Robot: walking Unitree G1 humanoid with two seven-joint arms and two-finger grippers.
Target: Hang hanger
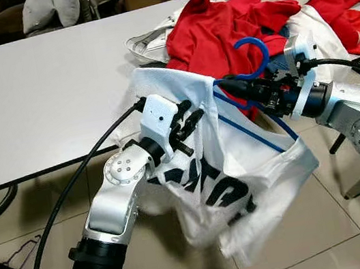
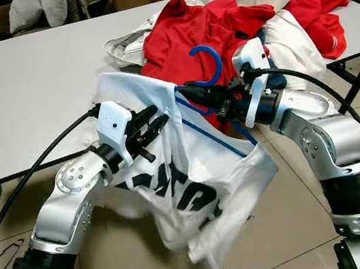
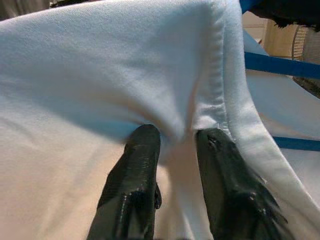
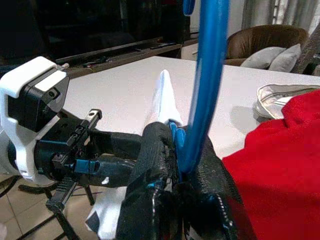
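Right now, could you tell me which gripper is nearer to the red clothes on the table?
Right. The right gripper, holding the blue hanger, sits just before the red clothes; the left gripper is open at the white shirt farther off.

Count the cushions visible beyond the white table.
2: both grey fabric cushions stand side by side on a seat behind the white table, one leftward, one rightward. Others may be hidden.

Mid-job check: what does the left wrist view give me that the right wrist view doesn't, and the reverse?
Left wrist: the left gripper's fingers parted in front of the white shirt beside its hemmed edge.

Right wrist: the right gripper clamped on the blue hanger at the base of its hook, with the left gripper's white housing opposite, the table and the red clothes.

Both: white shirt and blue hanger bars.
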